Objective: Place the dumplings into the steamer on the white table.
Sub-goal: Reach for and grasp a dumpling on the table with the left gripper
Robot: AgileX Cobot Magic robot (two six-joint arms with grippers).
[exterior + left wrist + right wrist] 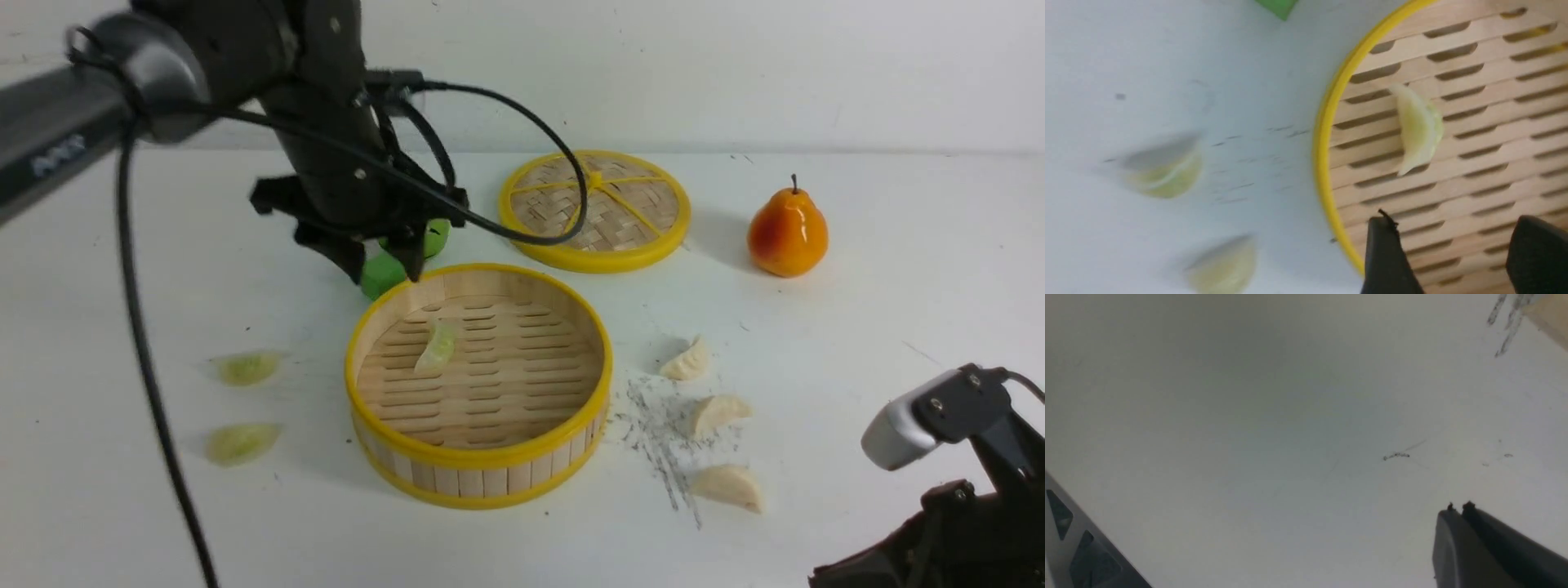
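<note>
The left end effector [384, 263] hangs open and empty above the steamer [478, 459], at its far-left rim. One green dumpling [437, 347] lies on the slatted floor inside (left of centre). Two green dumplings [247, 367] [239, 443] lie on the counter [898, 343] left of the steamer, three cream dumplings [687, 362] [717, 412] [729, 486] right of it beside grey scuffs [653, 433]. The right end effector [1458, 510] is closed on nothing, above the counter.

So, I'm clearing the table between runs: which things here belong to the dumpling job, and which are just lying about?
Job: steamer; green dumpling inside it; two green dumplings on the white table; three cream dumplings beside the steamer; the steamer's woven yellow-rimmed lid.
Lying about: pear; green toy behind the steamer.
</note>
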